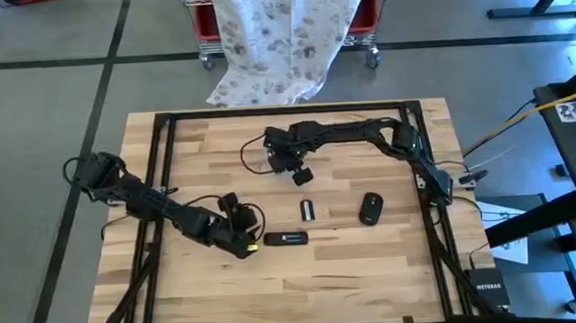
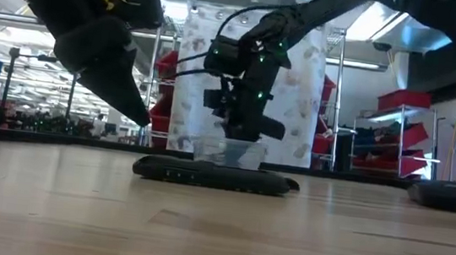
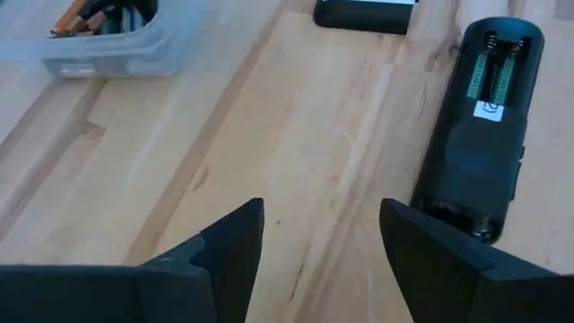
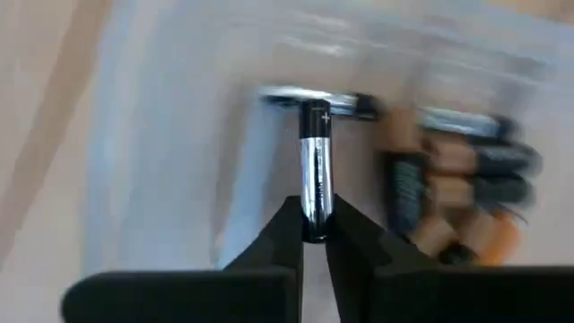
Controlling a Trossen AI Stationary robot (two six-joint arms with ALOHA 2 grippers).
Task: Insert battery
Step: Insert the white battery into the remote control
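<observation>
The right gripper [image 4: 314, 229] pinches a slick, rigid, black-and-silver cylindrical battery [image 4: 315, 179] by one end; the left gripper [image 3: 318, 247] waits with fingers spread.

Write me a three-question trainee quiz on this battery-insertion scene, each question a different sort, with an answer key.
1. True or false: the right gripper is shut on a battery.
2. Multiple choice: the remote's battery bay is (A) covered, (B) open and empty, (C) open and full.
3. Short answer: where does the left gripper sit, and how do its jaws stand?

Key
1. True. The right wrist view shows the fingers pinching one end of it above the clear battery tray.
2. B. Both slots show bare springs, and the cover lies apart on the table.
3. Beside the remote's end, low over the table, jaws open and holding nothing.
</observation>
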